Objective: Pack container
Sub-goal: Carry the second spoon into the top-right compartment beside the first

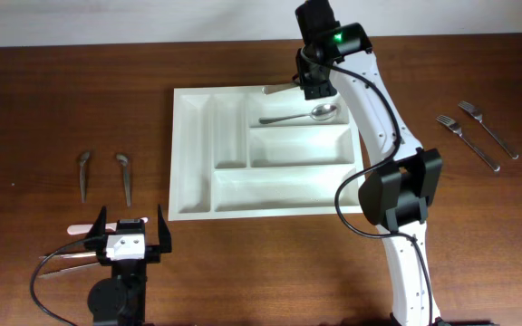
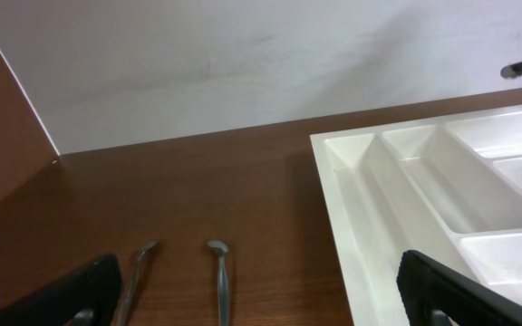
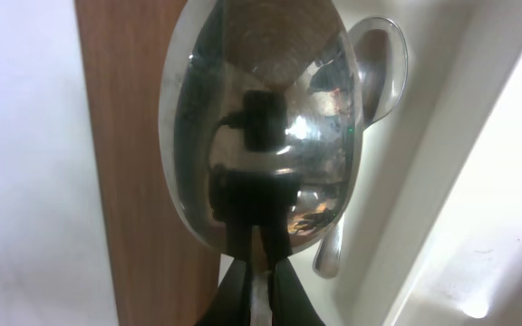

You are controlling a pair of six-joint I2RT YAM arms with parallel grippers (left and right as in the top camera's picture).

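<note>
The container (image 1: pixel 193 163) is a large white compartment tray in the middle of the table, also seen in the left wrist view (image 2: pixel 361 208). One spoon (image 1: pixel 299 116) lies in its far crosswise compartment. My right gripper (image 1: pixel 314 86) hangs over the tray's far edge, shut on a second spoon (image 3: pixel 261 127), whose shiny bowl fills the right wrist view above the gripper (image 3: pixel 259 272). The lying spoon (image 3: pixel 381 54) shows behind it. My left gripper (image 1: pixel 134 237) stands open and holds nothing near the table's front left; in its own view (image 2: pixel 261 312) two small utensils and the tray's edge show between the fingers (image 2: pixel 71 294).
Two grey utensils (image 1: pixel 84 172) (image 1: pixel 123 177) lie left of the tray, ahead of the left gripper. Two forks (image 1: pixel 468 140) (image 1: pixel 489 129) lie at the right. A pale pink piece (image 1: pixel 80 229) and thin utensils (image 1: pixel 66 263) sit beside the left arm's base.
</note>
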